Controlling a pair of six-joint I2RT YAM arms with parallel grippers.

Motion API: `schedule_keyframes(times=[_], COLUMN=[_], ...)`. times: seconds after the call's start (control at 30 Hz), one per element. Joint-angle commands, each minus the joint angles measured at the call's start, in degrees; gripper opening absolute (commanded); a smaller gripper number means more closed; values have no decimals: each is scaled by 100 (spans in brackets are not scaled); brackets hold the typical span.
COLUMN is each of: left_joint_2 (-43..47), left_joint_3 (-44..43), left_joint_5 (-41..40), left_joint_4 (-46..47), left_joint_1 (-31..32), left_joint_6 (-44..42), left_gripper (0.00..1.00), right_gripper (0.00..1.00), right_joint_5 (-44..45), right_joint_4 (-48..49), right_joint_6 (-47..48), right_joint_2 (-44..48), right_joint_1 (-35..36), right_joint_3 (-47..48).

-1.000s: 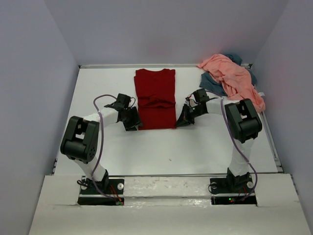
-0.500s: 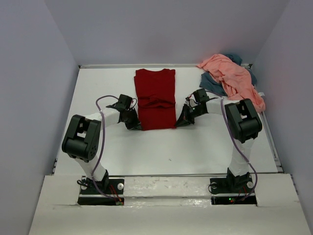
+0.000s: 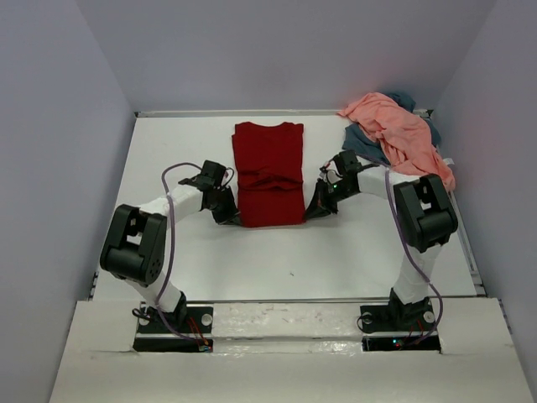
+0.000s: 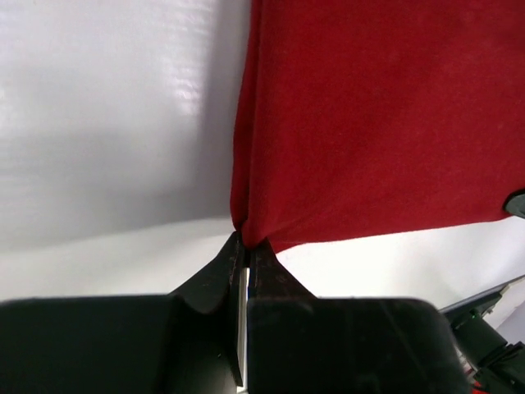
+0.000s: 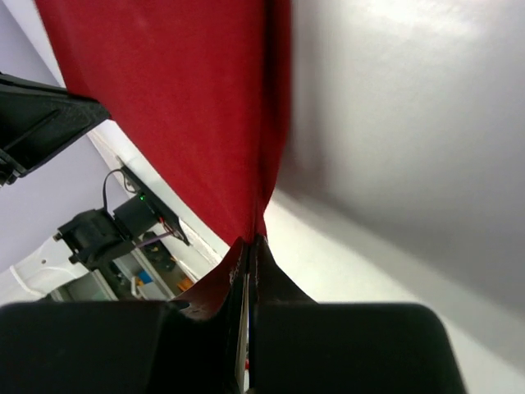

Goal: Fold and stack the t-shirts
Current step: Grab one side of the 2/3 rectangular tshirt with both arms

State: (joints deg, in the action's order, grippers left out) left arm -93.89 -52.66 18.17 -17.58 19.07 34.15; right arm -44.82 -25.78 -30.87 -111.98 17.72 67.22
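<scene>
A dark red t-shirt (image 3: 268,172) lies folded into a long strip in the middle of the table, collar toward the far side. My left gripper (image 3: 232,217) is shut on its near left corner, and the left wrist view shows the red t-shirt (image 4: 369,123) pinched at my left gripper's (image 4: 246,243) tips. At the near right corner my right gripper (image 3: 312,211) is shut on the cloth too; in the right wrist view the red t-shirt (image 5: 180,107) runs into my right gripper (image 5: 253,240). A salmon pink t-shirt (image 3: 398,134) lies crumpled over a blue-grey t-shirt (image 3: 362,138) at the far right.
White table (image 3: 285,252) with grey walls on three sides. The pink and blue-grey heap reaches the right edge beside my right arm (image 3: 424,218). My left arm (image 3: 138,243) bends along the left side.
My left gripper has closed on the near left corner of the red t-shirt. Both near corners have moved slightly toward the near side. The right gripper kept its grip.
</scene>
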Motion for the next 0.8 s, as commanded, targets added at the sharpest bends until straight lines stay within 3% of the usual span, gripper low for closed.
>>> schedule_keyframes(times=[0.0,0.77], left_joint_2=[634,837], left_joint_3=[-384,-1193], left_joint_5=[-130,-217], left_joint_4=[-737,-1379], left_joint_1=[27,35], left_joint_6=[-268,-313], left_gripper=[2,2], right_gripper=[0,0], right_joint_5=[175,166], right_joint_4=[-673,-1271], right_joint_6=[345,433], right_joint_2=[730,1012], right_joint_1=[48,48], right_joint_3=[247,862])
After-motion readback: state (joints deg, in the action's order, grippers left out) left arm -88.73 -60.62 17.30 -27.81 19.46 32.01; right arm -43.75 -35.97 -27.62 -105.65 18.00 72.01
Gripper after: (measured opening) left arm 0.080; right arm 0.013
